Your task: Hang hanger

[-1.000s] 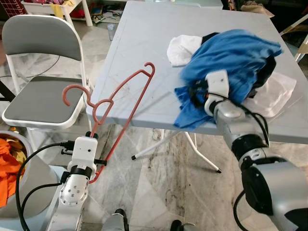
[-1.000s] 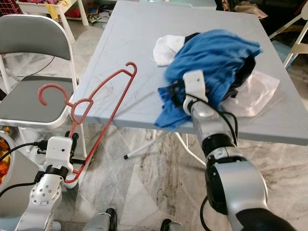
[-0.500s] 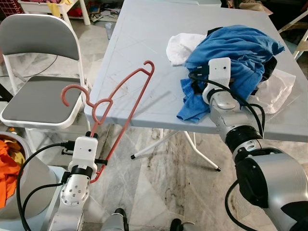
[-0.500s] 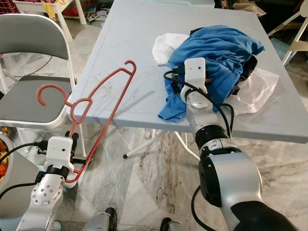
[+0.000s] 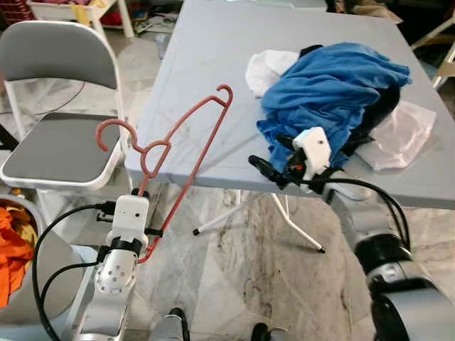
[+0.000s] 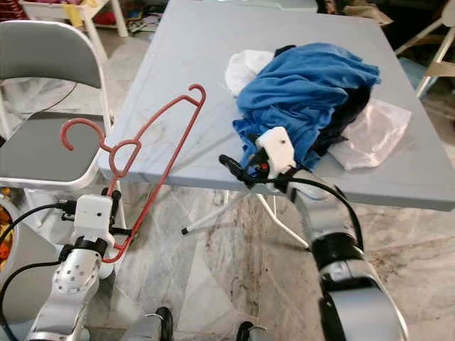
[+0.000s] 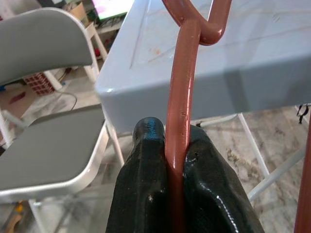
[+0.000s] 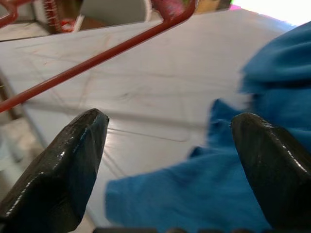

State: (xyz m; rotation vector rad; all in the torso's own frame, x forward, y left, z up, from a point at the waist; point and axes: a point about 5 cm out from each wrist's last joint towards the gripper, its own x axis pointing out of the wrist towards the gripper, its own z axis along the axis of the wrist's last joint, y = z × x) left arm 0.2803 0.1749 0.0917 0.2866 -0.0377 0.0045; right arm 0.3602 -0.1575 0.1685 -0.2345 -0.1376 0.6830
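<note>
While the robot stands at the tabletop's near edge, we see:
Left gripper [image 7: 177, 160]: clamped on the red hanger [image 5: 186, 135], held roughly level over the tabletop's near left corner, hook toward the grey folding chair [image 5: 60, 135].
Right gripper [image 8: 170, 165]: fingers spread wide, holding nothing, at the tabletop edge just before the blue garment [image 5: 334, 85].
Pile: white cloth [image 5: 266, 67] beneath the blue.

Dark garment [image 5: 380, 114] mostly hidden under blue cloth [image 5: 334, 85]; orange laundry [image 5: 11, 245] cut by edge.

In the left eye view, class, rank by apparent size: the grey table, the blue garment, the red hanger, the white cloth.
1. grey table
2. blue garment
3. red hanger, long but thin; nearness enlarges it
4. white cloth, partly covered, so unsure
</note>
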